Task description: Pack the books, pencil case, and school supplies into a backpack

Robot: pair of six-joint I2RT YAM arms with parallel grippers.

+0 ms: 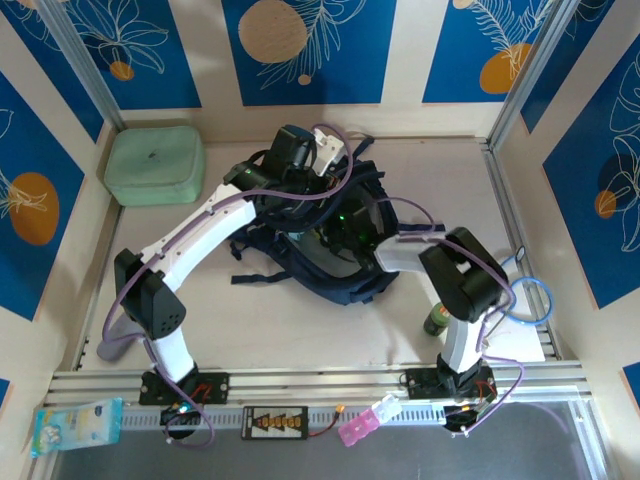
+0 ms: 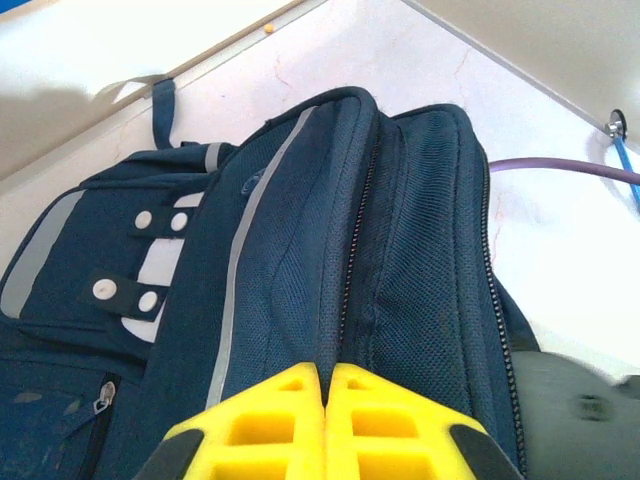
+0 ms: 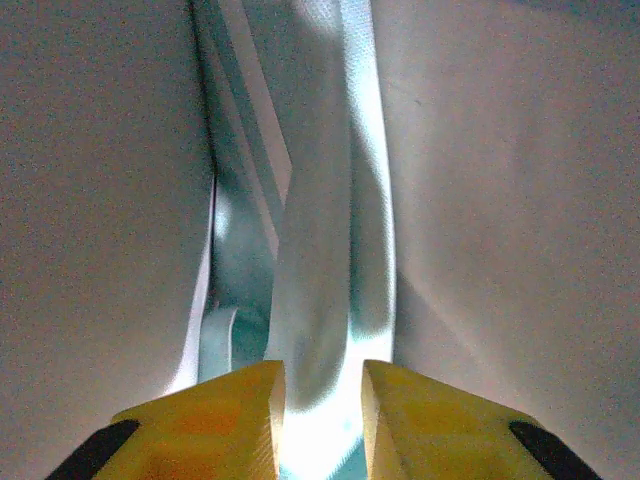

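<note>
The left pincer (image 2: 327, 400), bottom centre, is pressed together on a ridge of the navy backpack (image 2: 270, 260) filling mid-frame. The right pincer (image 3: 323, 415) stands narrowly spread around a fabric strap of the backpack at frame centre; I cannot tell if it grips.

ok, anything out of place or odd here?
Nothing spilled or damaged. The navy-blue fabric backpack lies slumped, its dark straps splayed out to the left. A small green cylindrical item stands outside it, to its right, not yet packed.
</note>
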